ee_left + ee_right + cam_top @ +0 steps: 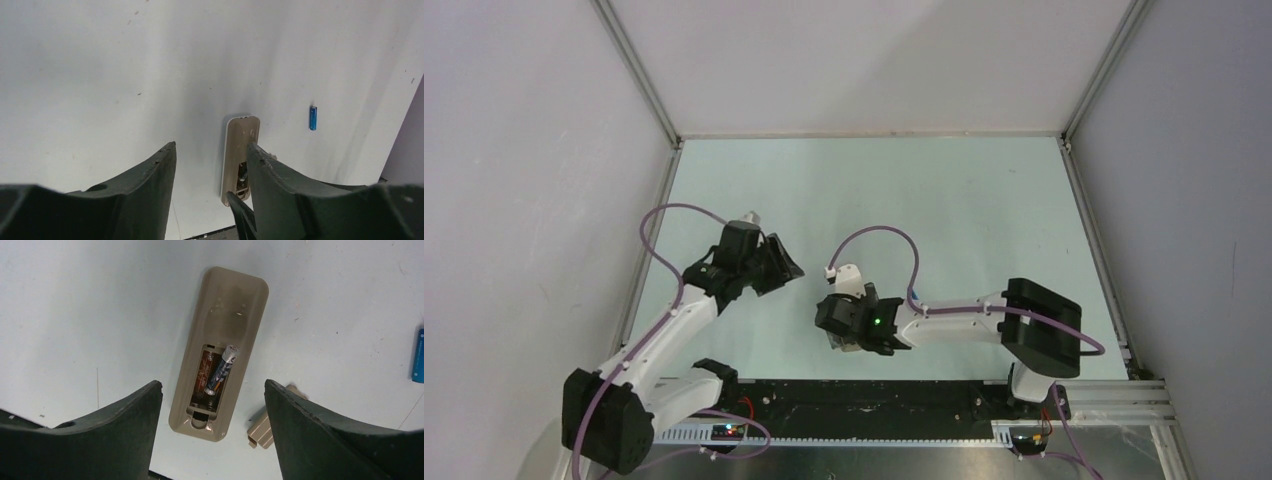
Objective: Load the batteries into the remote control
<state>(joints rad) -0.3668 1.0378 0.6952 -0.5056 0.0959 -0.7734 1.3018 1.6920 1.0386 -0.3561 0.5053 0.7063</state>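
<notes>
The remote control (220, 345) lies back up on the table (75, 315), its compartment (203, 372) open. The dark battery (221, 369) rests inside, a little crooked, its top end on the rim. The right gripper (214, 385) hangs over the remote with fingers wide apart, gripping nothing. The left gripper (211, 146), beside the remote, is parted and empty too. The blue battery (418, 356) lies apart from the remote, the cover (261, 430) near its lower corner. I think the dark one needs pressing flat, then the blue one must be fetched
</notes>
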